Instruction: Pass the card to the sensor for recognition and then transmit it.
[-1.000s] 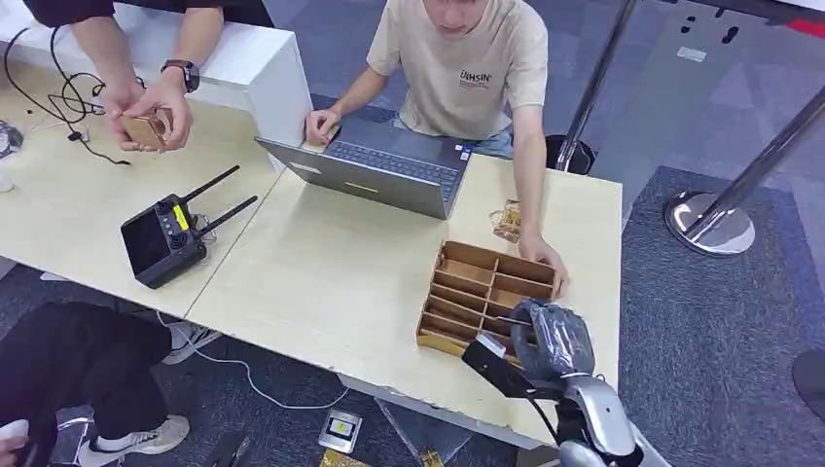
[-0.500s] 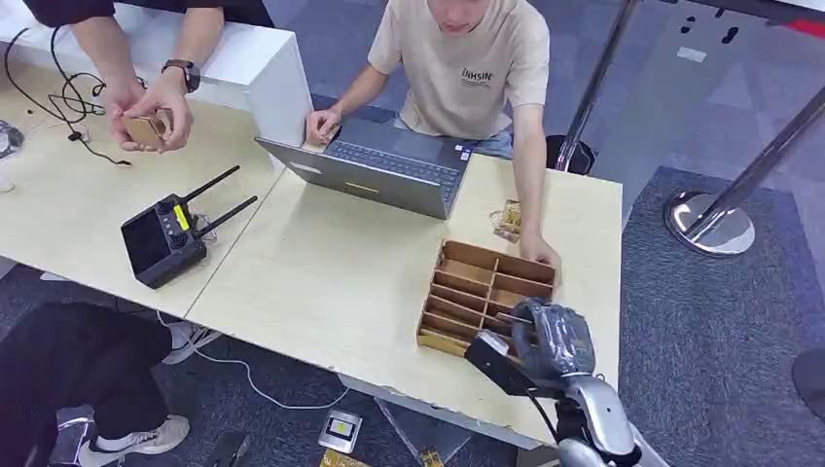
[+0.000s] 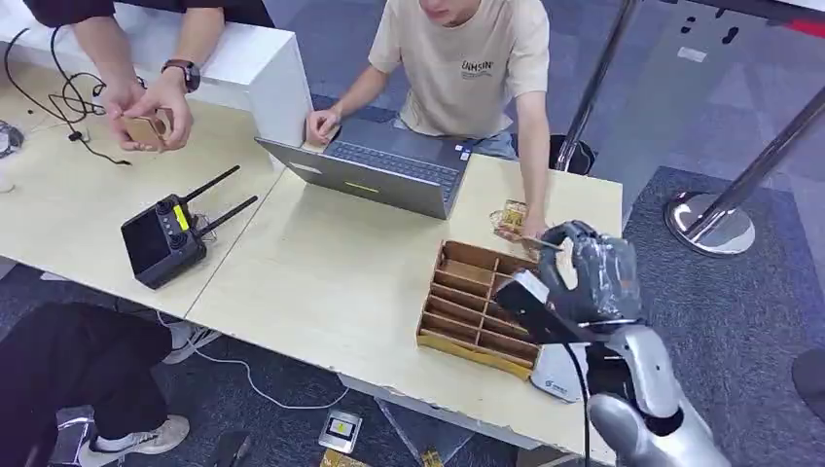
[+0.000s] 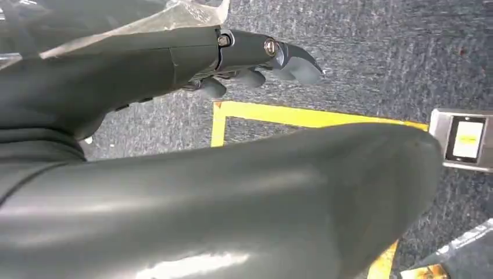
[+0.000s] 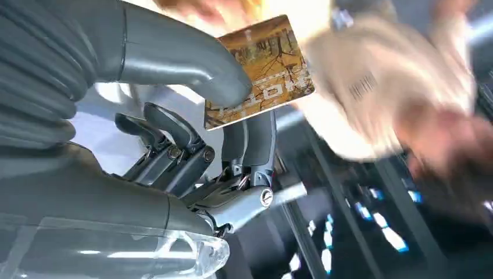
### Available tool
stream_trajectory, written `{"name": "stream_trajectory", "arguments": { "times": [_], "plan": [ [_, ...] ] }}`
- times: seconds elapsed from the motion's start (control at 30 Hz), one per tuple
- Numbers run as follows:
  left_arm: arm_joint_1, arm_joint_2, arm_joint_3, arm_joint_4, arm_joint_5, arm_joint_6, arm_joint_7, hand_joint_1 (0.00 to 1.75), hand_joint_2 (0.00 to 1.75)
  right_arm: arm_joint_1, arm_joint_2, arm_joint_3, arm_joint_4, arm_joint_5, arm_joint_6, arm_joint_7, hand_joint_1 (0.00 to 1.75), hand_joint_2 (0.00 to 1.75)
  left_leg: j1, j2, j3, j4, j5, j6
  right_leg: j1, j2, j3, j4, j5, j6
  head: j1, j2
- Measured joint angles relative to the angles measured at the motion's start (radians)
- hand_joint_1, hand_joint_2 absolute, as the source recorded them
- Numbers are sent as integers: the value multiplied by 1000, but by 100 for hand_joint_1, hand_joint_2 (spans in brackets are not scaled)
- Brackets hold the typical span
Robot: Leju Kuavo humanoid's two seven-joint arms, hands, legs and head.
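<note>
Head view: right hand (image 3: 587, 277), grey under clear plastic wrap, hung above a slotted wooden tray (image 3: 479, 306) on the pale table (image 3: 321, 272). Left wrist view: left hand (image 4: 256, 58) hung over speckled carpet (image 4: 372, 64), fingers curled in, holding nothing. Right wrist view: thumb and fingers (image 5: 256, 142) pinched a flat rectangular card (image 5: 260, 71), glossy, printed with golden-brown trees.

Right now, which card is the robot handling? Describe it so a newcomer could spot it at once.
Start at the pale wooden table and find the brown slotted organizer near its right end. Just above it, the robot's right hand is raised, pinching the card between thumb and fingers. Unlike the card lying flat on the table by the person's hand, this one is off the table, printed in golden-brown with trees.
</note>
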Motion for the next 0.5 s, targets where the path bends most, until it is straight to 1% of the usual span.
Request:
{"name": "stream_trajectory", "arguments": {
  "times": [0.13,0.27,0.37,0.43,0.5],
  "plan": [
    [0,0,0,0,-11,-8,-2,0,0,-82,-22,-32,-83,-28,38,6,175,175,0,0,0,0,0,0,0,0,0,0,0,0,1,0],
    [-1,-1,-5,0,-38,-19,-2,0,0,-191,-43,-45,-100,-118,83,-35,175,175,-1,0,0,0,0,0,0,0,0,0,0,0,1,0],
    [-6,-3,-11,0,-56,-27,-2,0,0,-279,-51,-46,-60,-200,98,-90,175,175,0,0,0,0,0,0,0,0,0,0,0,0,0,0],
    [-14,-7,-16,0,-63,-29,2,0,0,-316,-55,-47,-24,-244,100,-116,175,175,0,-1,-1,0,0,0,0,-1,0,0,0,0,1,0],
    [-23,-11,-19,0,-74,-35,5,0,0,-372,-55,-45,60,-288,102,-156,175,175,-1,-2,-1,0,0,0,0,0,-1,0,0,0,0,0]
  ]
}}
